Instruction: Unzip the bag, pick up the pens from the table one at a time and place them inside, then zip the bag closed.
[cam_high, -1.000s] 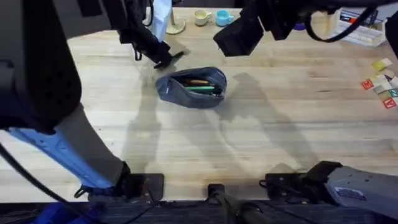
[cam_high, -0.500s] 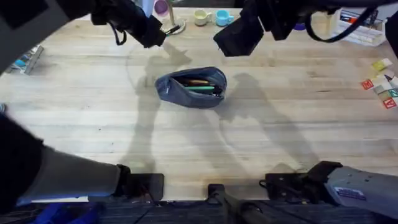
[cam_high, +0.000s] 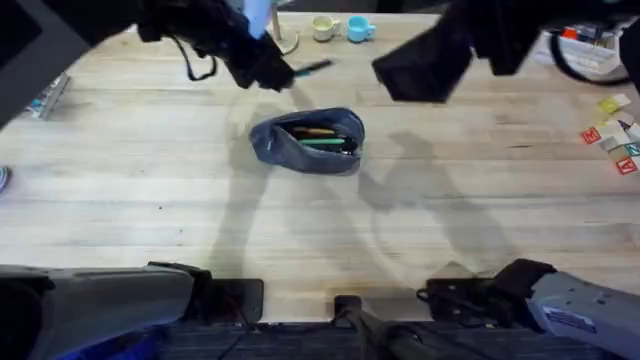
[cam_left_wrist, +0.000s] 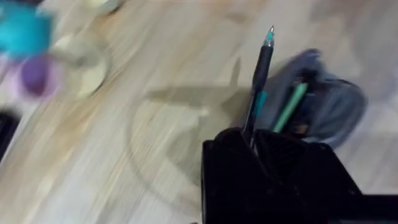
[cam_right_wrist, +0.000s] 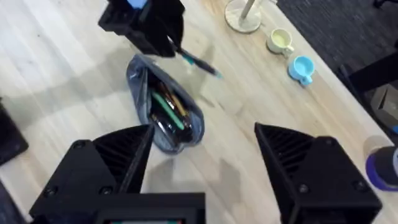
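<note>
Overhead: left gripper (cam_high: 272, 72) hung above table (cam_high: 150, 200), just beyond bag (cam_high: 308, 140), fingers clamped on black pen (cam_high: 312, 68) sticking out sideways. Bag lay mid-table, zipper open, green and orange pens (cam_high: 325, 137) inside. Right gripper (cam_high: 420, 70) hovered high beyond bag's far right.

Left wrist: pen (cam_left_wrist: 260, 81) pinched between own fingers, teal tip pointing away; bag (cam_left_wrist: 323, 99) just behind.

Right wrist: own jaws spread wide, nothing held; bag (cam_right_wrist: 163, 115) lay below, open; left gripper (cam_right_wrist: 163, 38) beside it with pen (cam_right_wrist: 198, 61).
</note>
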